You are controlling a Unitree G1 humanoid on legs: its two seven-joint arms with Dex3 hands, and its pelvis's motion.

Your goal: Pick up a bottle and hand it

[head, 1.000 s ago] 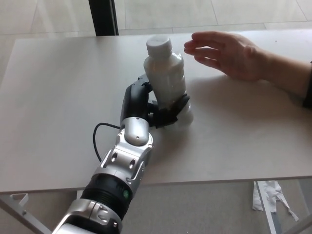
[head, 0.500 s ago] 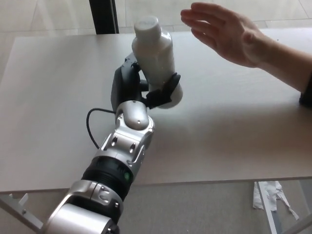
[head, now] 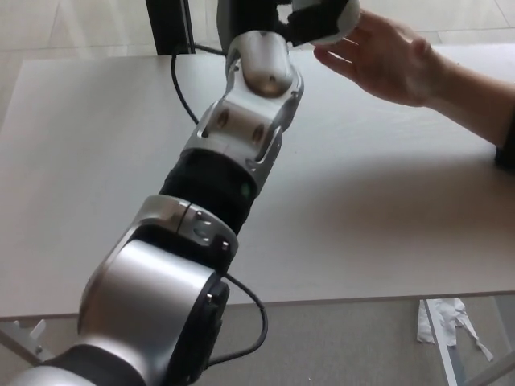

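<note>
White, rounded bottle (head: 326, 20), mostly cropped, sits clasped in the left robot hand (head: 282, 18) beside a person's hand (head: 386, 56).

Bottle (head: 326, 18) white glossy plastic; arm (head: 241, 133) glossy silver; table (head: 386, 201) smooth matt

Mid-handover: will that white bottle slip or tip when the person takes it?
Probably slippery: the white bottle looks smooth and glossy. Only its bottom shows, held in the left hand, so it may tilt on release. The person's hand waits open beside it.
</note>
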